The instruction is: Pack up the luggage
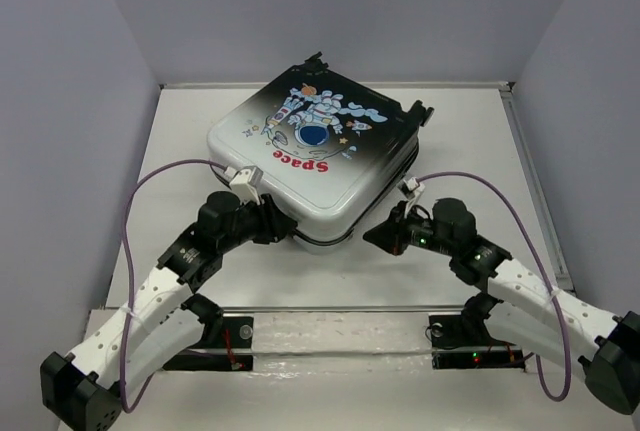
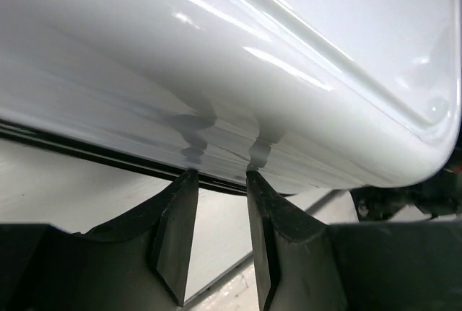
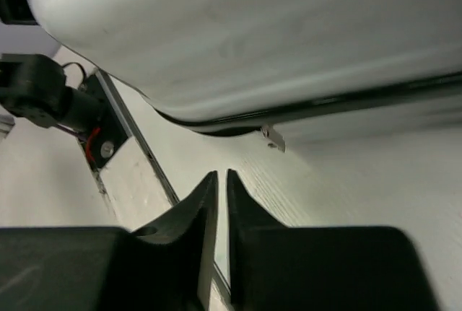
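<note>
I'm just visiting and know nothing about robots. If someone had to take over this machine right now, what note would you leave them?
Left gripper: open, holding nothing, tips up against the seam on the near left edge of the luggage.
Right gripper: shut and empty, just short of the seam on the near right edge, close to a small metal zip pull.
Luggage: lying flat on the table, printed side up.
Done: the lid looks lowered onto the base.
Left: probably running the zip around; the pictures do not show how far it is zipped.
</note>
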Controlling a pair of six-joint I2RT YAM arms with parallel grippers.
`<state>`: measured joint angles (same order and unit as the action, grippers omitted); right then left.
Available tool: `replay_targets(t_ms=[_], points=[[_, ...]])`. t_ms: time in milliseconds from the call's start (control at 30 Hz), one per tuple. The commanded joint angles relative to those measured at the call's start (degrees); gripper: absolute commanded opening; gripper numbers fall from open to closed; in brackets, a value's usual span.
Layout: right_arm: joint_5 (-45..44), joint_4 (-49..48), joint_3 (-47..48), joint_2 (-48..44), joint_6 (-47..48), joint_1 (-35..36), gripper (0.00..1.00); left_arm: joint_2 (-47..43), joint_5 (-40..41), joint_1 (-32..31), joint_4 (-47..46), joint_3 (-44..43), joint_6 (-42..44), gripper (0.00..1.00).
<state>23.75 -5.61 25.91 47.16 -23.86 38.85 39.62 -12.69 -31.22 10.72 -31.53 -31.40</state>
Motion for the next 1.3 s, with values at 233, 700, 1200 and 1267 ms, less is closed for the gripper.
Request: replay_targets(t_ms=[233, 700, 1200, 1267], points=[[-11.9, -24.0, -7.5, 11.1, 3.5, 3.3, 0.56, 3.0, -2.3, -5.1, -7.3, -3.4, 0.7, 0.45], [-11.4, -43.3, -7.9, 24.9, 4.9, 3.3, 0.55, 4.6, -2.1, -5.3, -7.6, -4.3, 0.4, 0.44], [-28.7, -29.2, -9.2, 18.6, -0.7, 23.9, 0.07, 14.0, 3.4, -5.3, -24.2, -8.5, -3.6, 0.44], [-36.3, -24.1, -8.1, 18.5, -3.9, 29.0, 0.07, 15.4, 4.7, -5.3, -25.1, -9.4, -3.9, 0.44]])
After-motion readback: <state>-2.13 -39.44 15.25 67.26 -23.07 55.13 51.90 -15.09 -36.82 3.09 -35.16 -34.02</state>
